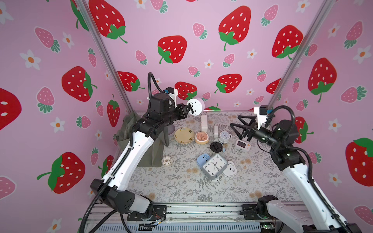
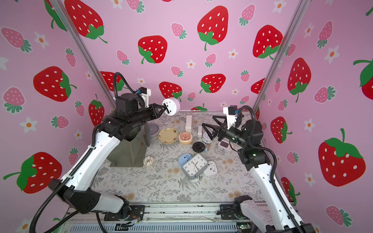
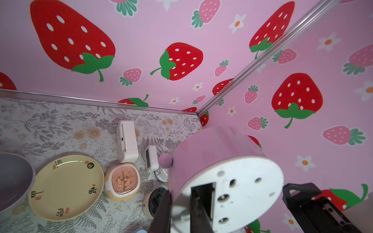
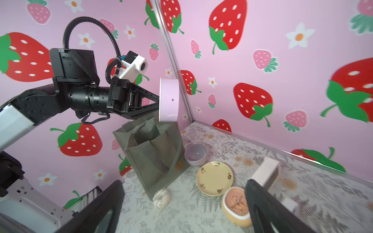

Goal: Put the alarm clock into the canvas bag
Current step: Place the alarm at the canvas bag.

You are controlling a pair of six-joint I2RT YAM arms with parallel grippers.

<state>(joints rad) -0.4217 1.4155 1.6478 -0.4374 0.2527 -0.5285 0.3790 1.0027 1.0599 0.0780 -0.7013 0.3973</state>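
A round pink alarm clock (image 1: 197, 105) (image 2: 173, 105) with a white back (image 3: 238, 187) hangs in the air near the back wall. My left gripper (image 1: 190, 110) (image 2: 166, 108) (image 3: 181, 193) is shut on the clock's back. Seen from the right wrist, the clock (image 4: 169, 100) hovers over the far top edge of the canvas bag (image 4: 155, 153). The olive-grey bag (image 1: 141, 149) (image 2: 129, 153) stands upright on the table's left side, partly hidden under my left arm. My right gripper (image 1: 234, 120) (image 2: 207, 121) (image 4: 183, 182) is open and empty, above the right side of the table.
A yellow plate (image 1: 184, 135), a peach clock (image 1: 201, 137), a lilac bowl (image 4: 195, 154) and a doughnut (image 1: 167, 160) lie beside the bag. Several more clocks sit mid-table, among them a grey square one (image 1: 215, 166). A white box (image 1: 204, 123) stands at the back.
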